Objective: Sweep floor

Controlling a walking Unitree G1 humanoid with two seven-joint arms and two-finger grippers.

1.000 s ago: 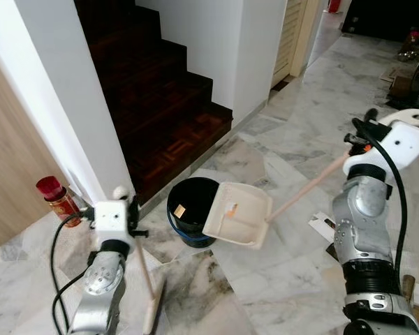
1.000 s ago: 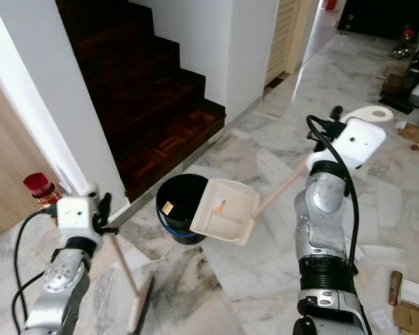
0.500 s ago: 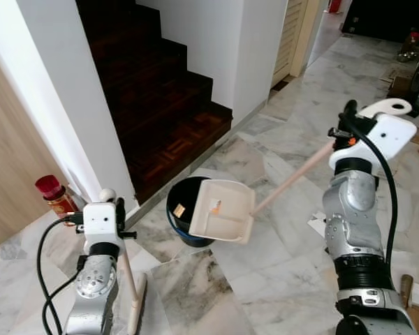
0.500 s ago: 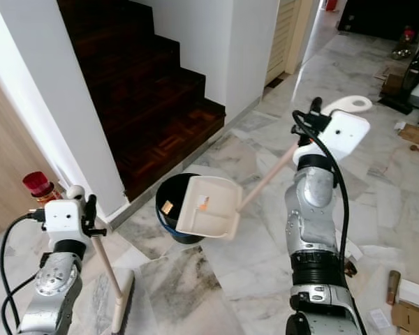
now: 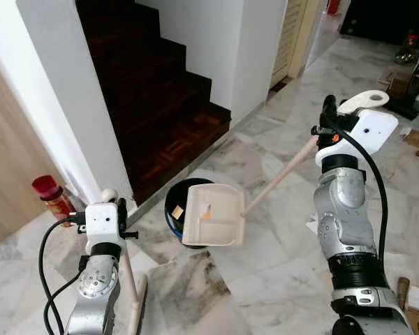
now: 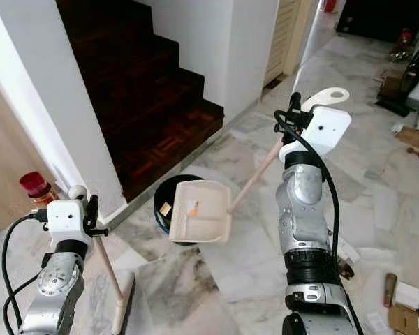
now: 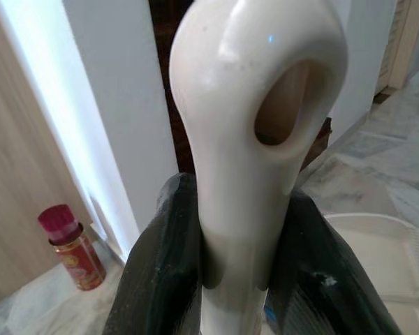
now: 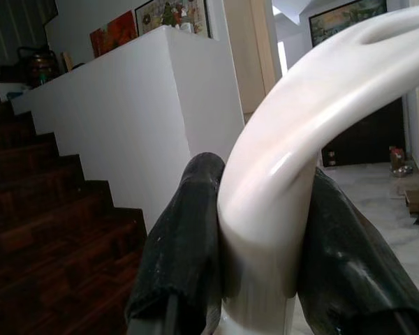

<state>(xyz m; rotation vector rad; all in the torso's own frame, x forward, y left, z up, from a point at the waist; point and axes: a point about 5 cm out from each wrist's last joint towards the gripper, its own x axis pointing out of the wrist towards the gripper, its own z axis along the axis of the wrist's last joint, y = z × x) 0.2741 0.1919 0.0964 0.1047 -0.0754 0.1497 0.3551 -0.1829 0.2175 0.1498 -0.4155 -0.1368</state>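
Note:
A cream dustpan (image 5: pixel 211 225) hangs tilted over a black bin (image 5: pixel 173 203) at the foot of the stairs, with an orange scrap (image 5: pixel 207 212) lying in it. Its long handle (image 5: pixel 278 179) runs up to my right gripper (image 5: pixel 327 120), which is shut on it; in the right wrist view the black fingers (image 8: pixel 185 237) clamp the cream handle end (image 8: pixel 293 160). My left gripper (image 5: pixel 120 211) is shut on the broom stick (image 5: pixel 130 286), whose head (image 5: pixel 141 301) rests on the marble floor. The left wrist view has the fingers (image 7: pixel 160 279) around the broom's looped top (image 7: pixel 258 105).
Dark wooden stairs (image 5: pixel 153 91) rise behind the bin between white walls. A red-capped can (image 5: pixel 52 197) stands by the wall at left. Boxes and clutter (image 6: pixel 405 307) lie on the floor at right. Open marble floor (image 5: pixel 265 279) stretches ahead.
My right arm has swung left, carrying the dustpan from beside the bin to over it. The left arm and broom shifted left a second ago, then held still.

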